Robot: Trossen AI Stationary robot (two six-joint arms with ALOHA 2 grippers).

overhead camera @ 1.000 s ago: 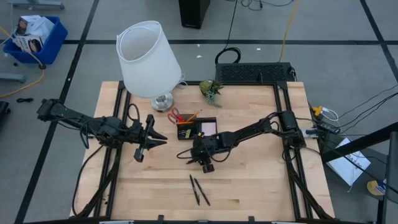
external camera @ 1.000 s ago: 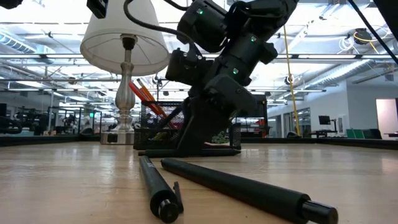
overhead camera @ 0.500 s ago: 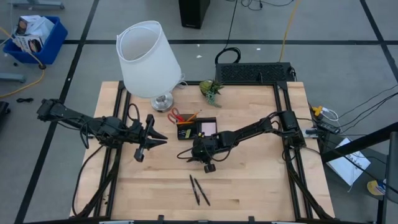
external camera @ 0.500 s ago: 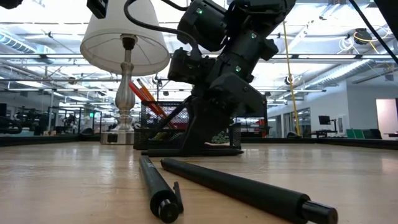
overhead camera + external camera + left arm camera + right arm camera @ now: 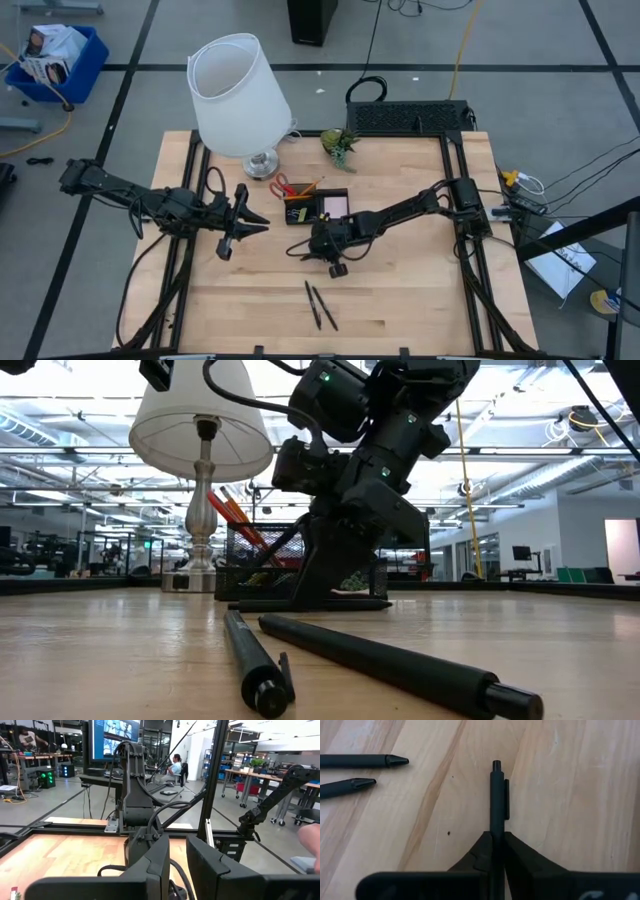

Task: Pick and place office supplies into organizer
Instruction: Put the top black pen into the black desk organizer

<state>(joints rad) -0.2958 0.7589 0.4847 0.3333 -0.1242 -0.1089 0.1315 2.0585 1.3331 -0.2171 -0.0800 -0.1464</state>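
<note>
My right gripper point(image 5: 496, 836) is at the table's middle, just in front of the organizer point(image 5: 317, 222), and is shut on a black pen point(image 5: 496, 795). In the high view this pen point(image 5: 292, 254) sticks out toward the table's left. Two more black pens point(image 5: 320, 306) lie flat on the wood nearer the front edge. The organizer holds a pink sticky-note pad point(image 5: 334, 206) and orange pencils point(image 5: 303, 190). Red-handled scissors point(image 5: 284, 186) are at its far left corner. My left gripper point(image 5: 177, 865) hovers level at the left, slightly open and holding nothing. My right gripper pinches the pen's barrel just behind the clip point(image 5: 496, 827) between its two fingers. It comes slanting down from the table's right side, and the pen runs on forward out of the fingers. The clip end point(image 5: 496, 767) lies at the wood; whether it is lifted, I cannot tell.
A lamp with a white shade point(image 5: 238, 95) stands at the far left. A small green plant point(image 5: 339, 142) and a black wire rack point(image 5: 408, 117) are at the far edge. Bare wood lies to the right of the two loose pens.
My right gripper has stayed in place and has closed on the black pen. The pen has not visibly moved.
</note>
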